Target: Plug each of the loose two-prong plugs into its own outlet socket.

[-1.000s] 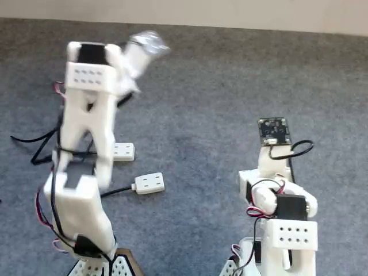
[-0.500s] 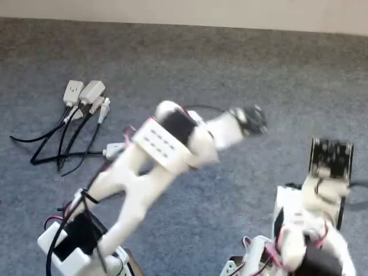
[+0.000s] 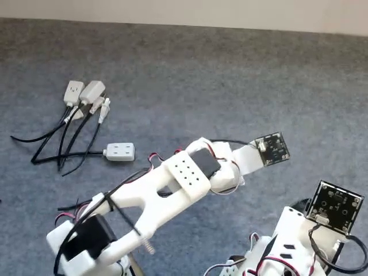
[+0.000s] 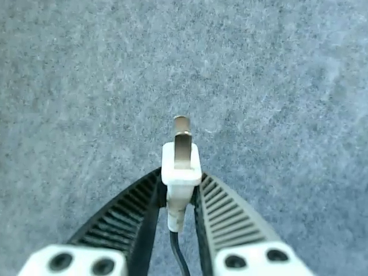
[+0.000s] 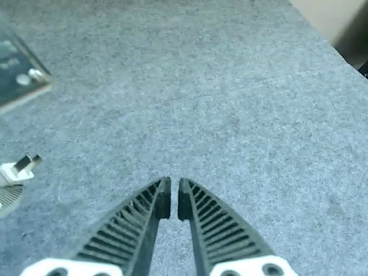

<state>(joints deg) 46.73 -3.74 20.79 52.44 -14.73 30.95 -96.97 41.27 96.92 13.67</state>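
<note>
The left claw (image 4: 180,187) is pinched narrow on a white plug (image 4: 181,164). It grips the body just behind the two prongs, which stick straight out past the fingertips. The plug's black cord (image 4: 176,253) runs back between the fingers. Under and ahead of the prongs lies bare grey carpet (image 4: 276,86).

The right claw (image 5: 171,195) sits off to the side of the left one. Its fingers are drawn almost together with nothing between them, and the tips hang well above the carpet.

Seen from above, the left arm (image 3: 172,190) stretches across the middle of the carpet, so its claw is well apart from the white socket block (image 3: 119,152). The block lies flat, slots up, back on that arm's own side. Beyond it lies a bundle of further plugs and adapters (image 3: 86,95), their cords trailing over the carpet.

I judge the step in hand to be the carry: one plug is picked up and not yet at a socket. The next move calls for opening the left claw to leave the plug on the bare carpet. The prongs must later be squared with one pair of slots and pressed straight in. The block is loose on the carpet, so it may skid unless the right claw steadies it.
</note>
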